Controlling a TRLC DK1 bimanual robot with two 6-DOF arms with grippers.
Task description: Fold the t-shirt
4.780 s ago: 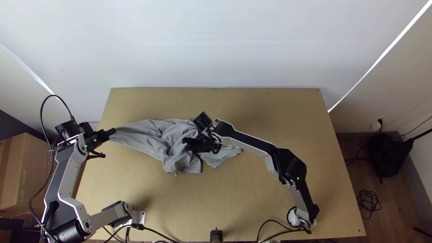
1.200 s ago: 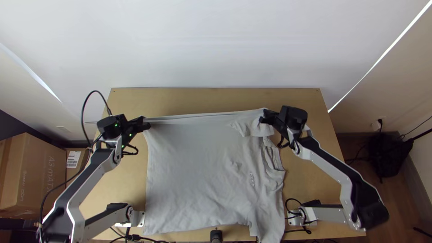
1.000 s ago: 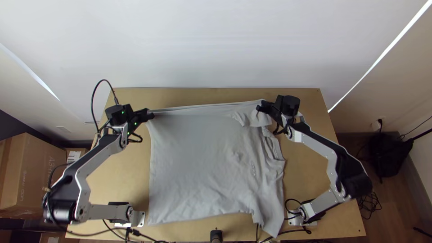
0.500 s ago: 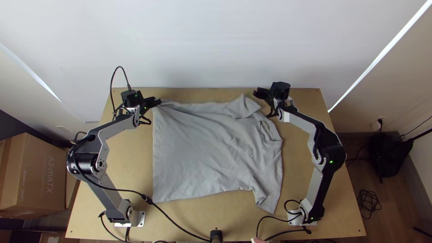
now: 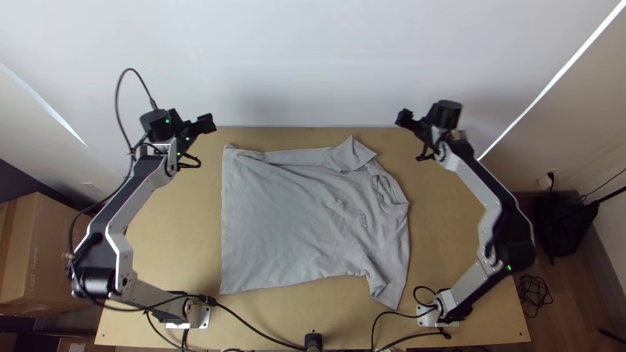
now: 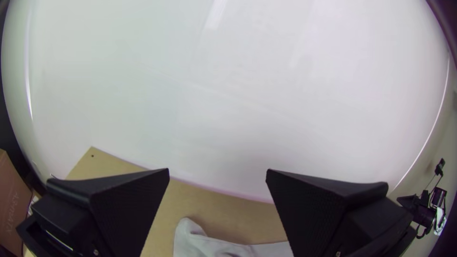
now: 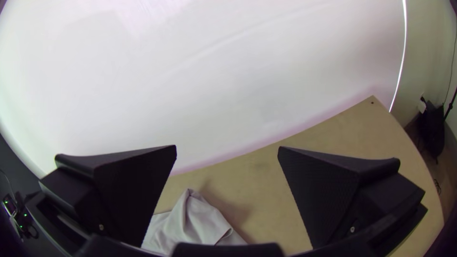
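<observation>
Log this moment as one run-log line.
shirt: spread on table, creased, not yet folded up | left gripper: fingers open, off shirt | right gripper: fingers open, off shirt

Cabled robot arms (image 5: pixel 512 244), a wooden table (image 5: pixel 313 303) and a cardboard box (image 5: pixel 49 251) suggest a lab.

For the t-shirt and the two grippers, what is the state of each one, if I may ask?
T-shirt: spread on the table, lightly wrinkled, not yet folded up, with a raised flap at its far edge.
Left gripper: open, empty.
Right gripper: open, empty.
</observation>
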